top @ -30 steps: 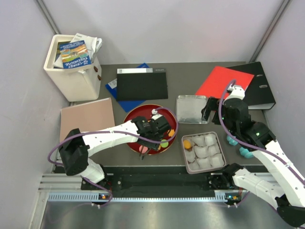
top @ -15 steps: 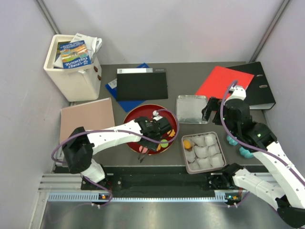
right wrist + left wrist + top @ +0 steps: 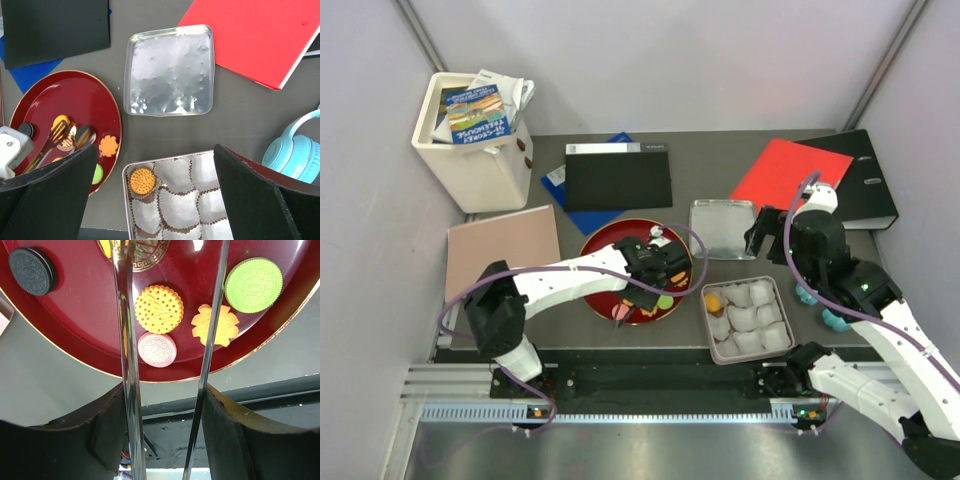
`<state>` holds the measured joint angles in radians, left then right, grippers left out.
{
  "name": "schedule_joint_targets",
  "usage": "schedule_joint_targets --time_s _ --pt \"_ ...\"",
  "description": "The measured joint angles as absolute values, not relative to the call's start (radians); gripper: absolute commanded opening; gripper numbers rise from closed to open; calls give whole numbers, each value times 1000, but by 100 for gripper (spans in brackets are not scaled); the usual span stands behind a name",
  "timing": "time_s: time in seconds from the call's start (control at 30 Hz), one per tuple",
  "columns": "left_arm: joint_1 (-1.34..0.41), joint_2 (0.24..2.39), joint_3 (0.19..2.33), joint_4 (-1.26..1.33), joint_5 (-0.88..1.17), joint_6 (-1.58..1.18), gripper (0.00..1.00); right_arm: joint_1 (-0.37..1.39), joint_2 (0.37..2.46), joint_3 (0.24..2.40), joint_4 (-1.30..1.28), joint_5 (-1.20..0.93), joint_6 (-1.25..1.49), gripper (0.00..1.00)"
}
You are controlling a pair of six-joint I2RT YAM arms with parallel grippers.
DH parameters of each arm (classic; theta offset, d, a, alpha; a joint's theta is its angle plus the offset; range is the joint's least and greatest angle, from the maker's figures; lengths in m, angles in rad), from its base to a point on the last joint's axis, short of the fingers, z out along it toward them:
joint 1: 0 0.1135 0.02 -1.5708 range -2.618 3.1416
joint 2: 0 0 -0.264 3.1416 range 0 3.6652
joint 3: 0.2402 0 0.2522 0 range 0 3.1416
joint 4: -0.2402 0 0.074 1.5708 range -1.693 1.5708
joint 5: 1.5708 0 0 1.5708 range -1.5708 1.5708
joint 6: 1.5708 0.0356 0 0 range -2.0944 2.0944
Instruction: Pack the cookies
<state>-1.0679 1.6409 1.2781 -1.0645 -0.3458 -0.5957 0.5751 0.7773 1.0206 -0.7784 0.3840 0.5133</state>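
My left claw (image 3: 165, 412) is clenched on a pair of metal tongs (image 3: 127, 340), one finger pressing on the outside of each blade. The blades stand apart with nothing pinched between them. They reach out over the near rim of the red lacquer plate (image 3: 75, 320). Their tips run out of my wrist view, so I cannot tell whether they touch anything.

Most of the cookies lie loose on that plate. A round orange biscuit (image 3: 159, 309) shows in the gap between the blades, and a smaller pink cookie (image 3: 157, 349) sits just beside it on the near side. The right blade crosses an orange flower cookie (image 3: 216, 325). A green cookie (image 3: 253, 285) lies past that blade, close to the rim, and a black sandwich cookie (image 3: 32, 271) lies well apart on the other side of the left blade.

My right claw (image 3: 155, 150) is released, its fingers spread wide with nothing in them, and it hangs above the table. Below it is the cookie tin (image 3: 170, 158), lined with white paper cups. One packed biscuit (image 3: 142, 181) sits in the corner cup nearest the plate. A square silver lid (image 3: 170, 70) lies flat just beyond the tin, beside a red folder (image 3: 260, 40). Teal headphones (image 3: 295, 145) lie to the tin's right.
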Motion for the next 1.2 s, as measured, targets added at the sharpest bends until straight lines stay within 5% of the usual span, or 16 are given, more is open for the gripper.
schedule_joint_targets --time_s 0.2,0.47,1.2 --pt "-1079 1662 1290 -1077 -348 -586 59 575 776 1021 -778 385 513 99" --pt "-1092 1682 1290 -1077 -329 -579 39 575 775 1021 -778 391 513 99" --pt "-1118 1646 1528 -1168 -423 -537 29 575 794 1028 -780 406 494 99"
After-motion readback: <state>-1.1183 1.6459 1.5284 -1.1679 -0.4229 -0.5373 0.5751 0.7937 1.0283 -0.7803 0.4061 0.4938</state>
